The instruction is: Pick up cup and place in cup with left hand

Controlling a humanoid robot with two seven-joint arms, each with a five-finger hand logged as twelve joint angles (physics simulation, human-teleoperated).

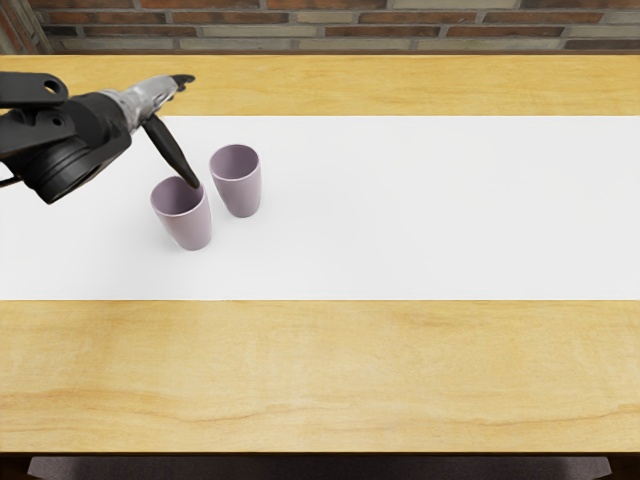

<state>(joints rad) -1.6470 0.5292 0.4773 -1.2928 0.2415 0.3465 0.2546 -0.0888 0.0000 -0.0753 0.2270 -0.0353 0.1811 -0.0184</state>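
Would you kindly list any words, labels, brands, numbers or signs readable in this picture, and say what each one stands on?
There is no readable text, number or sign: none shows on the nearer cup, the farther cup, the left arm, the white strip or the brick wall.

No text, label, brand, number or sign could be read anywhere in the view, though any very small marking would probably have been too faint to tell.
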